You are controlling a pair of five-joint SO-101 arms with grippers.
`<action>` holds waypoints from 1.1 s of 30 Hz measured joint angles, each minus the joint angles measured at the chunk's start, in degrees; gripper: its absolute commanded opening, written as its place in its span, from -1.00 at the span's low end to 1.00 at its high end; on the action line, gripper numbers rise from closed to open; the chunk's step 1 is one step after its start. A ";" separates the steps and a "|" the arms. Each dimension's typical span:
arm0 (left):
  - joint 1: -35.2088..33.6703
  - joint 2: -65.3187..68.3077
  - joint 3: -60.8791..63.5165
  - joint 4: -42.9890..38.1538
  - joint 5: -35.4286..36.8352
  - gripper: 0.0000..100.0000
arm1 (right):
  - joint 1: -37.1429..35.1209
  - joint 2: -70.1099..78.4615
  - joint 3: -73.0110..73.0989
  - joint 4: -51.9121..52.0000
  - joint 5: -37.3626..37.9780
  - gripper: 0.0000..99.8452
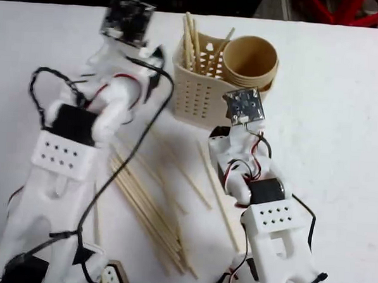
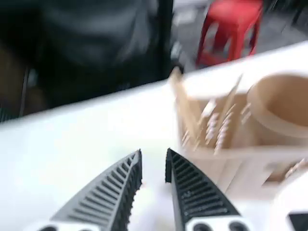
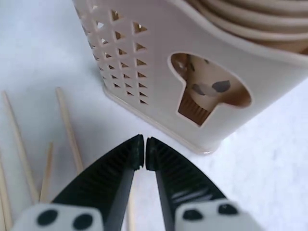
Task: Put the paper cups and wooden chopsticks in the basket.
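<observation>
Wooden chopsticks: fanned flat on the white table between the two arms, too overlapped to count; a black cable crosses them.
Standing chopsticks: several, upright in the left end of the basket.
Basket place: one, near the table's far edge, mid-way along.
Paper cups: one nested stack in the basket's right end.
Left gripper: near the far edge, left of the basket; fingers narrowly apart, empty.
Right gripper: just before the basket's near wall; fingers almost touching, empty.
Open room: bare table towards the right edge.
</observation>
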 measured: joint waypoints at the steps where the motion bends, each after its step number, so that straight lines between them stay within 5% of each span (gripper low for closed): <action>1: -1.49 -0.09 0.00 2.99 0.00 -0.79 | 0.00 0.00 0.00 0.00 0.00 -0.96; 10: -8.97 3.52 9.41 20.31 -3.52 -0.61 | 0.00 0.00 0.00 0.00 0.00 -0.96; 29: -10.11 11.69 25.14 21.98 -4.40 -0.61 | 0.00 0.00 0.00 0.00 0.00 -0.96; 33: -10.46 8.62 25.23 26.20 -9.58 -0.61 | 0.00 0.00 0.00 0.00 0.00 -0.96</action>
